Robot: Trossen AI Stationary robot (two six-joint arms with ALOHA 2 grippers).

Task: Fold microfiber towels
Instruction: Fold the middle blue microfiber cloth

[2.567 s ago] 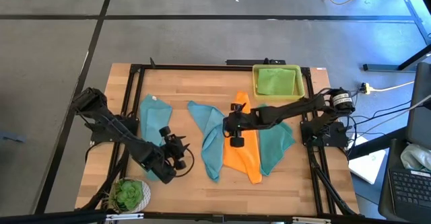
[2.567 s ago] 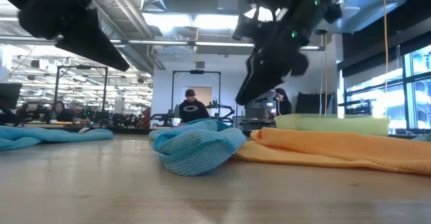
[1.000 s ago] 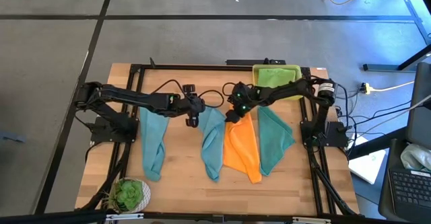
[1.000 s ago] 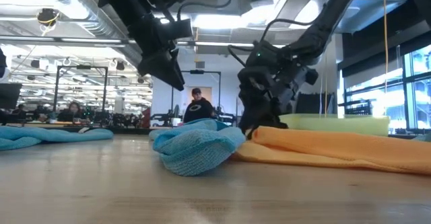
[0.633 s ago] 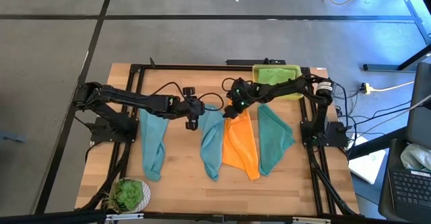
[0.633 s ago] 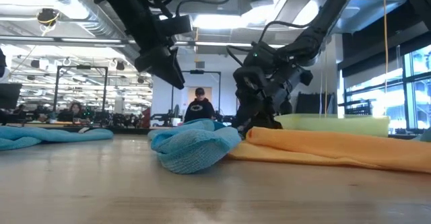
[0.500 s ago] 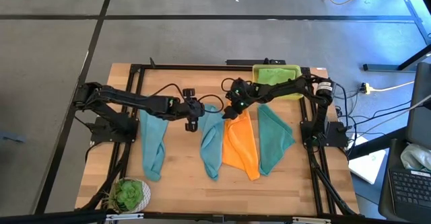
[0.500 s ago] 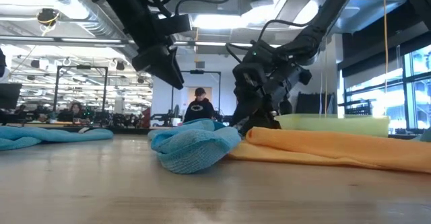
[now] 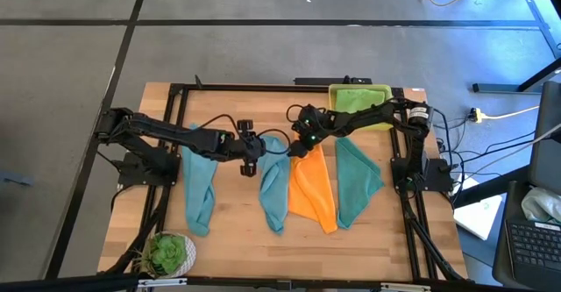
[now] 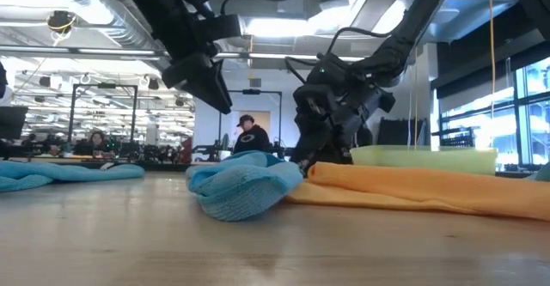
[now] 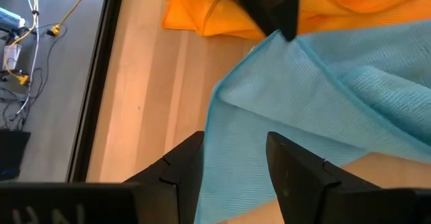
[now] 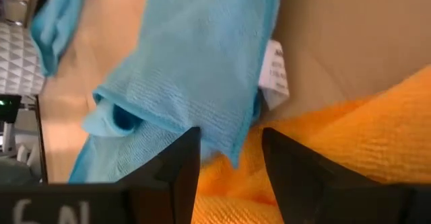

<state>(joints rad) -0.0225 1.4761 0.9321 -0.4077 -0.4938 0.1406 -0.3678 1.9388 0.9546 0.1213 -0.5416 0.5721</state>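
Light blue towel (image 9: pixel 273 182) at centre of the high view, beside the orange towel (image 9: pixel 312 191) — left gripper (image 9: pixel 252 151) and right gripper (image 9: pixel 304 136) at its top corners, both narrowly parted, holding nothing visible.

From my remote station I saw the wooden table (image 9: pixel 237 204) standing on a grey floor (image 9: pixel 263 46) crossed by dark seams. A white cable (image 9: pixel 504 112) trailed over the floor beside the table, and a laptop (image 9: pixel 530 244) sat off to one side. Looking level across the tabletop, I saw a large open workspace behind it, lit by long ceiling lights (image 10: pixel 258 24) under exposed ducts (image 10: pixel 77 7). Tall windows (image 10: pixel 524 118) let in daylight on one side. A person in dark clothing (image 10: pixel 249 138) stood at the far end, and another person (image 10: pixel 93 140) sat farther off at a bench.
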